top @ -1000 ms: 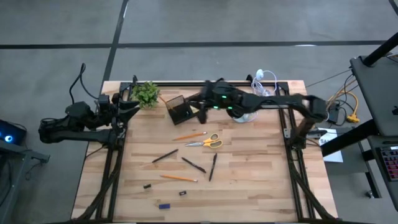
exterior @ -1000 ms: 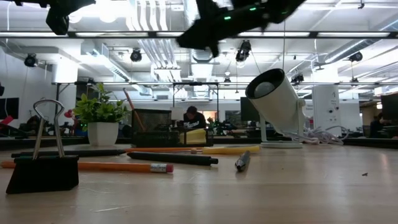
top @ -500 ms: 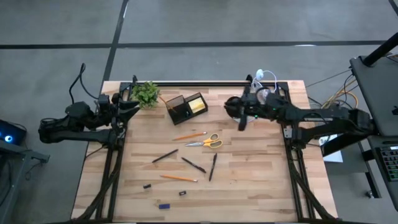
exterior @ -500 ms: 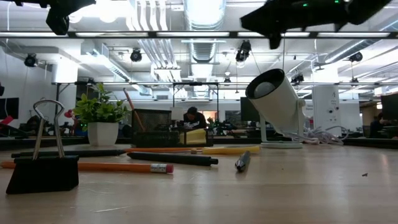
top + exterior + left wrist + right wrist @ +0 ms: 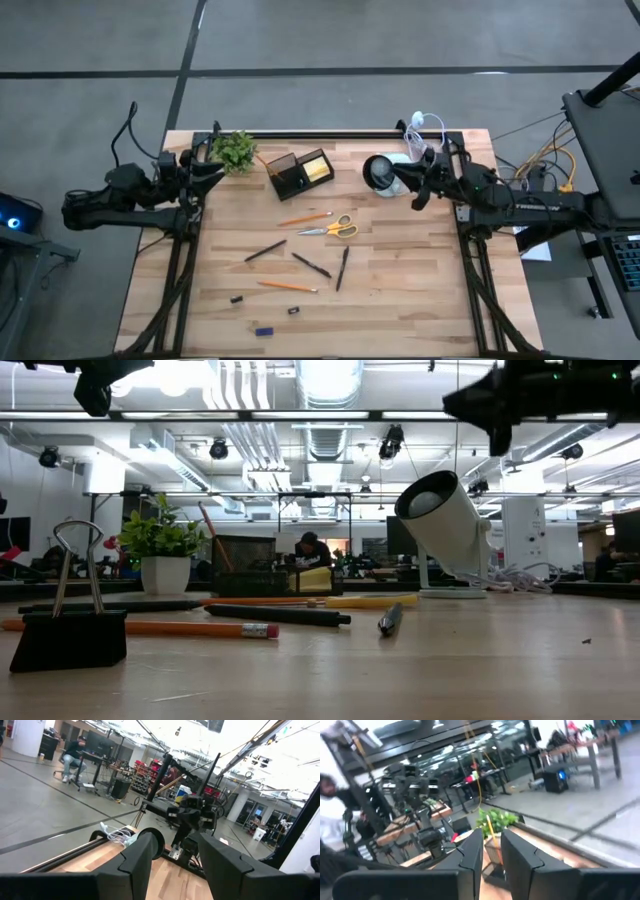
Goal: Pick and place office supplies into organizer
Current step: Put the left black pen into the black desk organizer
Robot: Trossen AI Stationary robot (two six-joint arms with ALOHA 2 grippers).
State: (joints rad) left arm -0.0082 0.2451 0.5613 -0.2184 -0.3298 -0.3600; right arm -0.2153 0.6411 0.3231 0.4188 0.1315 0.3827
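While hovering narrowly parted and empty just beside lamp (image 5: 380,172), could knock it with right gripper (image 5: 418,192) on reaching for scissors (image 5: 335,227) and pens (image 5: 312,265) loose mid-bench (image 5: 420,290), near organizer (image 5: 298,172); left gripper (image 5: 212,172) parted, empty, at left edge.

I see a pale matt wood-plank table (image 5: 400,280), a matt black organizer (image 5: 292,176), a glossy white plastic desk lamp (image 5: 447,525), and a black metal binder clip (image 5: 70,630).
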